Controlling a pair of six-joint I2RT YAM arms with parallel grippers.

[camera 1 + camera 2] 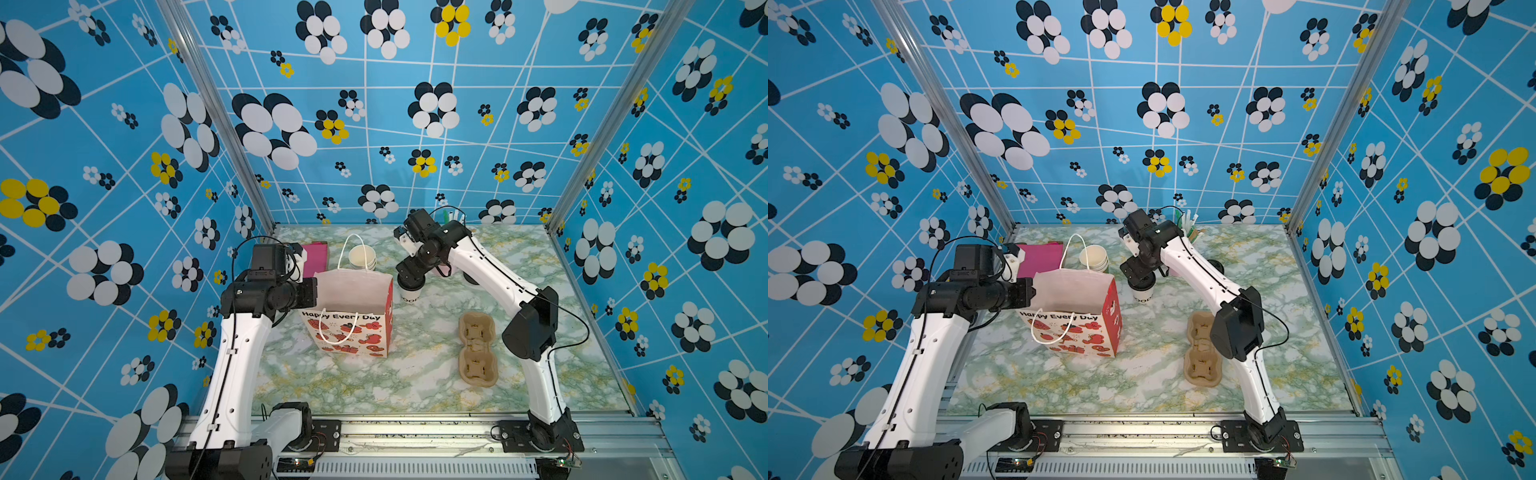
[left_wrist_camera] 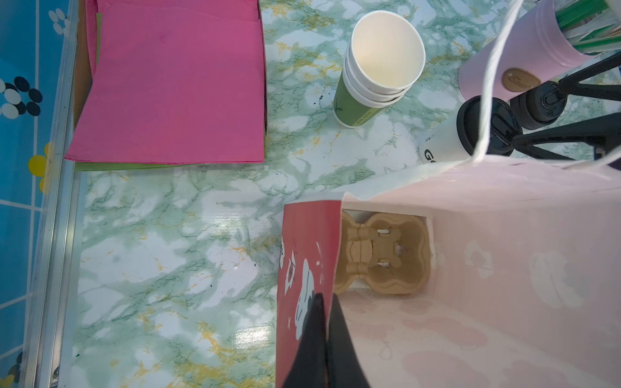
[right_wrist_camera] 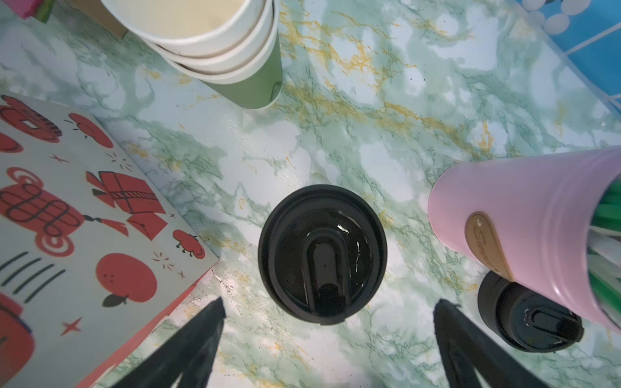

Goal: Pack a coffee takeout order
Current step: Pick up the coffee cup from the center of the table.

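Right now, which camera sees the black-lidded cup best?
The right wrist view: it looks straight down on the lidded cup, unblocked. Both top views show mainly its white side under the right gripper. In the left wrist view the bag handle crosses it.

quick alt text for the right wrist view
The open right gripper is poised over a black-lidded cup on the marble table. Around it: a gift bag, stacked lidless cups, a pink straw holder and a spare black lid.

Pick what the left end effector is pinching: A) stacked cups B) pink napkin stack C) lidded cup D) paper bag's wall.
D: the left wrist view shows the left end effector shut on the red wall of the paper bag.
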